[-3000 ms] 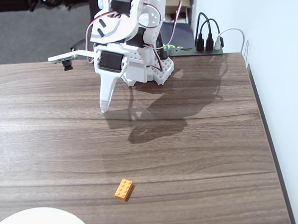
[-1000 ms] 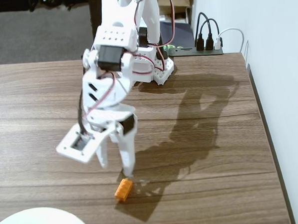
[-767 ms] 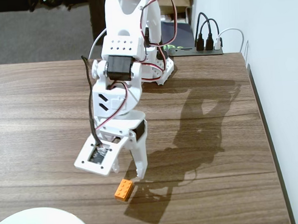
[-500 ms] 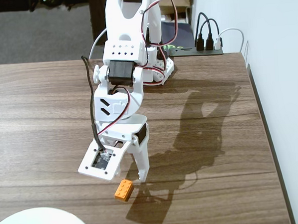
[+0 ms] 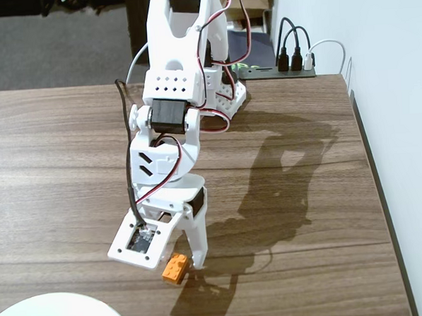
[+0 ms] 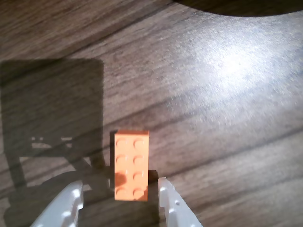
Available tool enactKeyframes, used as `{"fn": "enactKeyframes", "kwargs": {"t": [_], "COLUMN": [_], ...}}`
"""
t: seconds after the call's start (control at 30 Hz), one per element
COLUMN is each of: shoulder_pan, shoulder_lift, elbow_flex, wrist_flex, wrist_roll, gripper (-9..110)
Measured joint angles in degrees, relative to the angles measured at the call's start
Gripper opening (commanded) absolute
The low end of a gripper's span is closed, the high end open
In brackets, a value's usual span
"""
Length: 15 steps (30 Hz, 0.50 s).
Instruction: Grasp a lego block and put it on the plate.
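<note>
Lego block [image 6: 131,165] between end effector [image 6: 120,195] fingers, on table [image 5: 306,217].

White printed arm [image 5: 175,82] with dark servos

Red and black cables loop along its perforated white links; the gripper [image 5: 181,262] has tapered white fingers [image 6: 176,210] with small holes.

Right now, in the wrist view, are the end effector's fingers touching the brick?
No: the brick lies flat on the table between the open end effector, with gaps on both sides.
</note>
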<state>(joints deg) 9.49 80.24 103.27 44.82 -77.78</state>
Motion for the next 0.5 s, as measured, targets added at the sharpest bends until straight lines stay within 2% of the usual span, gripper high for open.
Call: {"fn": "enactKeyframes", "kwargs": {"t": [0.1, 0.27, 0.5], "shoulder_pan": [0.0, 0.0, 0.0], "shoulder_lift": [-0.53, -0.97, -1.14], "elbow_flex": [-0.62, -1.05, -1.14], "wrist_flex": [0.0, -0.26, -0.97], "wrist_roll": [0.0, 0.0, 0.09], "gripper": [16, 9, 7]}}
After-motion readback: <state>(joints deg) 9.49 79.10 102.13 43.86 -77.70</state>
